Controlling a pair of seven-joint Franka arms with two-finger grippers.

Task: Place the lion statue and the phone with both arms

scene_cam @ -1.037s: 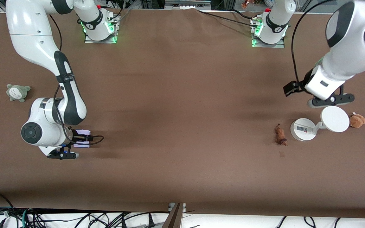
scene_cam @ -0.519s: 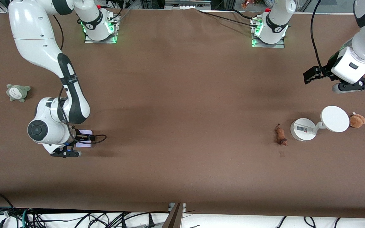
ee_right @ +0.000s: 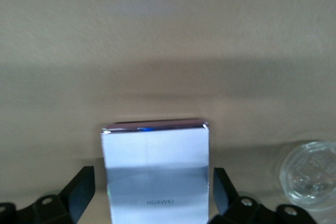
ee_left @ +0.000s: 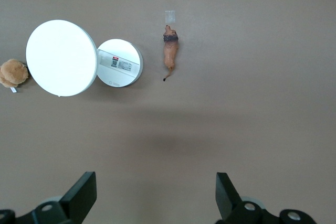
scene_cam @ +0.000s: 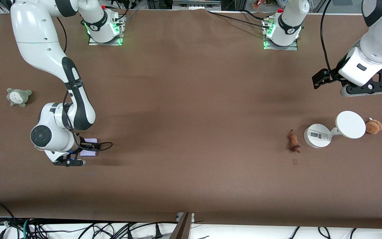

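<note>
Looks like the setting-down step for the phone (ee_right: 155, 171): lying flat on the tabletop (scene_cam: 191, 116) toward the right arm's end, between the spread fingers of the right tool (scene_cam: 67, 162), not clamped. Next, probably calls for lifting that tool straight up without dragging the phone. Reads "HUAWEI" on the shiny face. As for the left tool (ee_left: 156, 195): wide open, empty, waiting above the tabletop at the left arm's end. Below it, the lion statue (scene_cam: 293, 142), lying just beside a white stand (scene_cam: 317, 135) with a label too small to read.
</note>
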